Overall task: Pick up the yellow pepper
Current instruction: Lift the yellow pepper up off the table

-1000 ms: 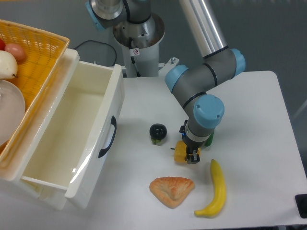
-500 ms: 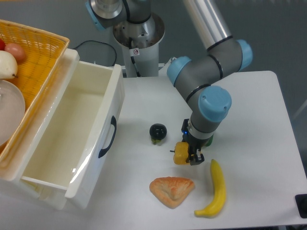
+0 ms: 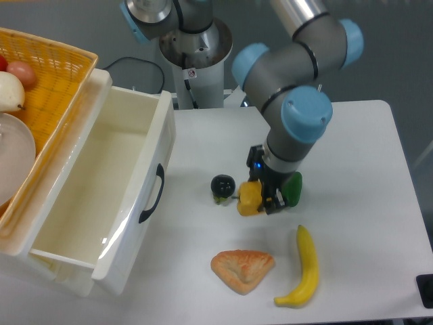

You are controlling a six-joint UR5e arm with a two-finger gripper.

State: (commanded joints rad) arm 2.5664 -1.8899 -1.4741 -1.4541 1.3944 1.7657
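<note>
Jaws: closed on the yellow pepper (image 3: 249, 198), one finger on each side of it; the fingertips are mostly hidden behind the fruit.
Gripper (image 3: 260, 199): dark, pointing down below the blue-capped wrist of the arm (image 3: 295, 81), and tilted slightly.
Yellow pepper: held clear of the table (image 3: 365, 176), no part of it touching the surface; it hangs just right of the dark round fruit (image 3: 222, 185), nearly at the same height in the picture.
Green pepper (image 3: 292, 189): on the table just right of the yellow pepper, partly hidden behind the gripper and wrist.
Dark round fruit: black and glossy with a small greenish base, standing on the table just left of the yellow pepper, between it and the drawer front.
Pastry (image 3: 241, 269): a flat orange-brown triangular piece lying on the table below the yellow pepper, well apart from it.
Banana (image 3: 304, 268): long, curved and yellow, lying on the table below and right of the yellow pepper, beside the pastry.
Drawer (image 3: 115, 196): white, pulled open, with a black handle on its front, well left of the yellow pepper.
Basket (image 3: 54, 81): orange wicker, far left of the yellow pepper, above the drawer's left edge, with pale round items inside.
</note>
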